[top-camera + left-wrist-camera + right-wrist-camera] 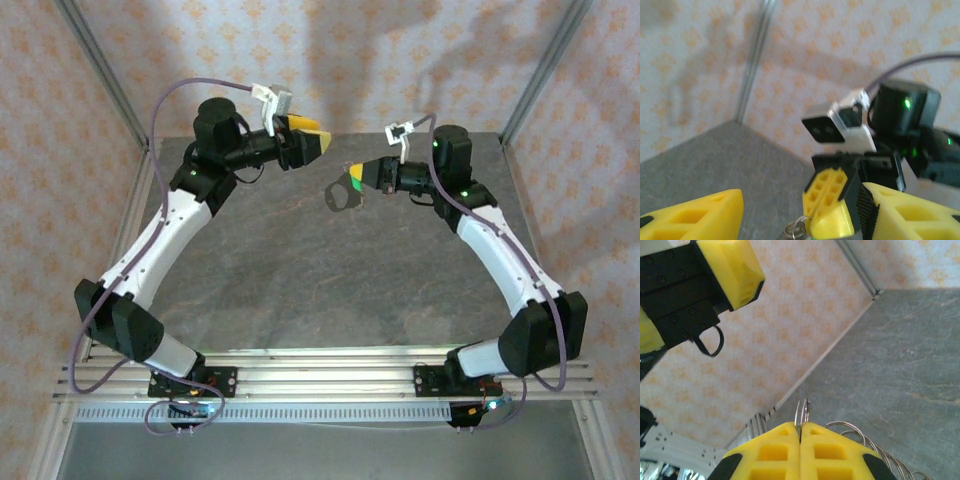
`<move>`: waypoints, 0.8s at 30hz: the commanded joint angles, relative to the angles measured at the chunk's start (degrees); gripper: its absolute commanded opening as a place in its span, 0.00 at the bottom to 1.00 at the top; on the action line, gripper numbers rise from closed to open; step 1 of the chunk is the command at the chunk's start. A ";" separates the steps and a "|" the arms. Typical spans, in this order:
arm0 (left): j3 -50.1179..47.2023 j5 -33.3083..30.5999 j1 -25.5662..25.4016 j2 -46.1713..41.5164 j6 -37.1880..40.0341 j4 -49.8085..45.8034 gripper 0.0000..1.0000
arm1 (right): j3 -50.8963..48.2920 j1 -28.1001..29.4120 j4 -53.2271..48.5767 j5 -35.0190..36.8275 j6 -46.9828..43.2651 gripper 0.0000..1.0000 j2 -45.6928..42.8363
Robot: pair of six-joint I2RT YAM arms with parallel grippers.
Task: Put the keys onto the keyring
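the keyring (802,414) is hanging in the air above the grey surface (300,270), its thin wire caught between the tips of my right pincer (800,426), which is pressing fully closed on it. more loops of bright wire (860,434) are curving just beside those tips. my left pincer (310,135) is hovering near, facing the right one, its jaws standing wide apart and gripping nothing, both raised over the far half of the surface.
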 commanded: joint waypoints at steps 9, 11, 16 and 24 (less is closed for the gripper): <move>13.16 15.65 1.95 9.32 12.54 -22.57 0.50 | 9.65 -0.72 -14.02 -10.82 -11.47 0.00 4.89; 15.10 17.19 1.95 10.57 13.53 -24.94 0.49 | 9.83 -0.70 -14.00 -11.14 -11.54 0.00 5.06; 16.80 18.84 1.70 12.37 14.77 -27.80 0.46 | 10.28 -0.71 -13.12 -11.63 -10.79 0.00 5.90; 17.82 19.14 -0.23 14.37 17.45 -31.39 0.42 | 10.83 -0.77 -11.23 -11.89 -9.40 0.00 6.65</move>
